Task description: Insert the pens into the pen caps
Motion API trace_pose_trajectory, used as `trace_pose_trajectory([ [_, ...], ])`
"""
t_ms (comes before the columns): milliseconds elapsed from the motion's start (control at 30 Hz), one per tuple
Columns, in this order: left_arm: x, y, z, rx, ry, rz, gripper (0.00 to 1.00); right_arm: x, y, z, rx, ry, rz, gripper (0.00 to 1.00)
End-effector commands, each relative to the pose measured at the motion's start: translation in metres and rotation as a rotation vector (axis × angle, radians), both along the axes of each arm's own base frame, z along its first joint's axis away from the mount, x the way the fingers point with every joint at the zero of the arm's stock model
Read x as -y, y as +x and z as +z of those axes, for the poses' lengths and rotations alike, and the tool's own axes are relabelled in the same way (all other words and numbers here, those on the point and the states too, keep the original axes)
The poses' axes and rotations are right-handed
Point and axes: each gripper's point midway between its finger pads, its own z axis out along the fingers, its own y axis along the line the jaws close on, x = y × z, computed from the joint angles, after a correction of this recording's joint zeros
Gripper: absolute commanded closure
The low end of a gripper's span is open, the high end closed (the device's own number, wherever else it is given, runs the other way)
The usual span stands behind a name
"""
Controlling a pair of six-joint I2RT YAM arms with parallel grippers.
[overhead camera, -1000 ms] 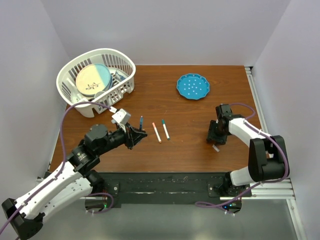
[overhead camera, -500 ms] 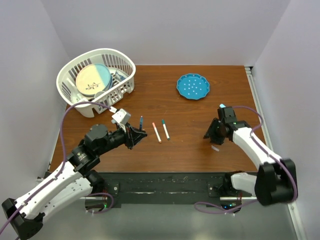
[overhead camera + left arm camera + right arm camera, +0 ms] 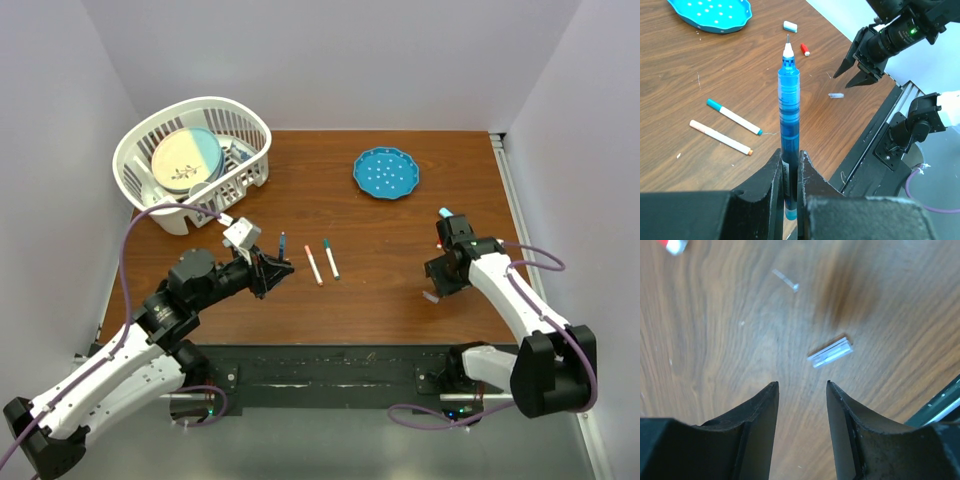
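Observation:
My left gripper (image 3: 272, 270) is shut on a dark blue pen (image 3: 788, 115), which stands tip-up between the jaws (image 3: 789, 156). Two white pens lie on the table: one with teal ends (image 3: 331, 258) (image 3: 733, 116) and one with orange ends (image 3: 313, 265) (image 3: 720, 137). My right gripper (image 3: 437, 282) (image 3: 801, 384) is open and empty, just above the table. A clear grey cap (image 3: 830, 352) (image 3: 836, 95) lies just beyond its fingertips. A red cap (image 3: 804, 49) (image 3: 674, 245) and a light blue cap (image 3: 790, 26) (image 3: 444, 212) lie farther back.
A white basket (image 3: 255, 122) holding plates stands at the back left. A blue dotted plate (image 3: 386, 172) (image 3: 710, 12) sits at the back centre. The table's near edge and the black rail run just below the right gripper.
My right arm has swung out and turned and slightly raised the open gripper, near the grey cap. The left arm and its blue pen have not moved.

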Motion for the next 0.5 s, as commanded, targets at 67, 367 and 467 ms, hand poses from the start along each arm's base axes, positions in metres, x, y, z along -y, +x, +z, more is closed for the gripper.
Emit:
trace_pose_trajectory([
  [67, 0.0, 0.001, 0.006, 0.02, -0.017, -0.001, 1.0, 0.022, 0.0, -0.013, 0.058, -0.054, -0.243, 0.51],
  [367, 0.0, 0.002, 0.005, 0.017, -0.01, 0.0, 1.0, 0.024, -0.01, -0.033, 0.003, -0.05, -0.323, 0.5],
  [467, 0.001, 0.003, 0.004, 0.015, -0.008, 0.001, 1.0, 0.025, -0.014, -0.041, -0.015, -0.056, -0.341, 0.5],
])
